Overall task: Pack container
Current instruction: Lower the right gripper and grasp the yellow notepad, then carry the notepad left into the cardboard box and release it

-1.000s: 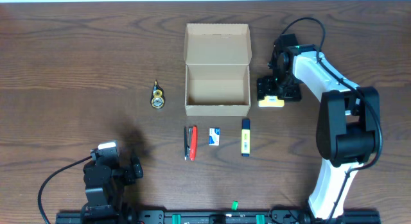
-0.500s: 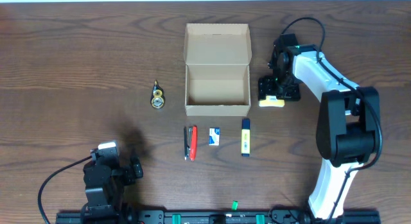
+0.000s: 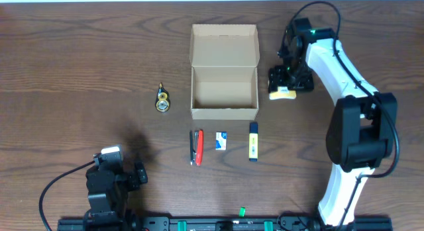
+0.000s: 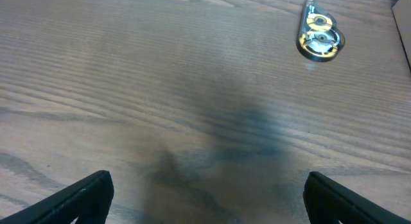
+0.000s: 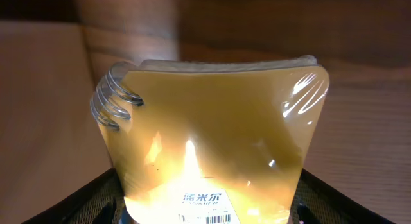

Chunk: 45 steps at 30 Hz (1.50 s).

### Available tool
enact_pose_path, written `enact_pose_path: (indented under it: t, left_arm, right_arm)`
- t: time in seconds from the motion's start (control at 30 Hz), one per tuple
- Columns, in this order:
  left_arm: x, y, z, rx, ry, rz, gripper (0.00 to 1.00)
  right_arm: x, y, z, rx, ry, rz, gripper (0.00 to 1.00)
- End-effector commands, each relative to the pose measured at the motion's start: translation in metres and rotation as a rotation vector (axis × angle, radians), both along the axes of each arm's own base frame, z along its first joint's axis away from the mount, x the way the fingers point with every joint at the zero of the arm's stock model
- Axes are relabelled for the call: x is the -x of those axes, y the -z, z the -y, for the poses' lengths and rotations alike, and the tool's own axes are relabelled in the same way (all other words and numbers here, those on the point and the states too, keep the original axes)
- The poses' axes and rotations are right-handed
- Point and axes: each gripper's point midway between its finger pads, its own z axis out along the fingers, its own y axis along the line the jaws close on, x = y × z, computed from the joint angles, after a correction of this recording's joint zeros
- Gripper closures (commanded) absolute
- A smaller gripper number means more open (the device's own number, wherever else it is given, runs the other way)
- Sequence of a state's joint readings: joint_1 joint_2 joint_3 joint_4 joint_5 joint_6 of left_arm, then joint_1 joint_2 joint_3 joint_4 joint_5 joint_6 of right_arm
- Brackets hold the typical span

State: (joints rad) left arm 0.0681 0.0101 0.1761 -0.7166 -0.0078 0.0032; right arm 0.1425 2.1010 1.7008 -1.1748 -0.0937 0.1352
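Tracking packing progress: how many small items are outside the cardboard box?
6: correction tape left of the container; black pen, red tool, white-blue packet, yellow marker in a row in front; yellow pad in the right gripper at its right.

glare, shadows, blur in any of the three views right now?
Right wrist: hard glare hot spot low on the wrapped sticky-note pad, which fills the frame; surroundings dark. Left wrist: broad soft shadow mid-frame on the table; tape dispenser sharp. Overhead: evenly lit, faint shadow patch lower left.

Clear tape dispenser (image 3: pixel 162 99) is set L of tan cardboard box (image 3: pixel 224 113); red stapler (image 3: pixel 197 147), white carton (image 3: pixel 221 141), yellow highlighter (image 3: pixel 253 141) are lined up near-side; yellow notepad (image 3: pixel 282 94) just R.
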Motion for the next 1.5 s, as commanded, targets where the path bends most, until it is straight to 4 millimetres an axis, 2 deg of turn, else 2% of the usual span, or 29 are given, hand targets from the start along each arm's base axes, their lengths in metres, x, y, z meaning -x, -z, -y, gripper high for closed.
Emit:
enact_pose_path:
  t: [0.0,0.33,0.43,0.53,0.6,0.7,0.93,0.97,1.17,1.47]
  left_arm:
    - [0.002,0.007,-0.001,-0.003,-0.008,-0.018,0.04]
    - [0.002,0.007,-0.001,-0.003,-0.008,-0.018,0.04]
    - [0.002,0.007,-0.001,-0.003,-0.008,-0.018,0.05]
    - [0.002,0.007,-0.001,-0.003,-0.008,-0.018,0.04]
    - [0.002,0.007,-0.001,-0.003,-0.008,-0.018,0.04]
    - [0.002,0.007,-0.001,-0.003,-0.008,-0.018,0.05]
    - [0.002,0.007,-0.001,-0.003,-0.008,-0.018,0.04]
    - [0.002,0.007,-0.001,-0.003,-0.008,-0.018,0.05]
    - [0.002,0.007,-0.001,-0.003,-0.008,-0.018,0.05]
    - [0.002,0.007,-0.001,-0.003,-0.008,-0.018,0.05]
  right_arm:
    - [-0.012,-0.026,0.000,0.008,-0.024,0.054,0.28]
    - [-0.020,-0.072,-0.002,0.002,-0.043,0.096,0.31]
    - [-0.020,-0.087,-0.008,-0.001,-0.058,0.117,0.31]
    - [-0.019,-0.105,-0.023,-0.009,-0.099,0.152,0.31]
    - [-0.015,-0.119,-0.044,-0.022,-0.147,0.187,0.31]
    - [-0.006,-0.128,-0.074,-0.035,-0.220,0.216,0.31]
    - [0.009,-0.131,-0.138,-0.058,-0.370,0.266,0.31]
    - [0.009,-0.131,-0.142,-0.056,-0.380,0.274,0.31]
    - [0.006,-0.118,-0.143,-0.030,-0.385,0.254,0.32]
    - [0.007,-0.063,-0.146,-0.009,-0.392,0.154,0.32]
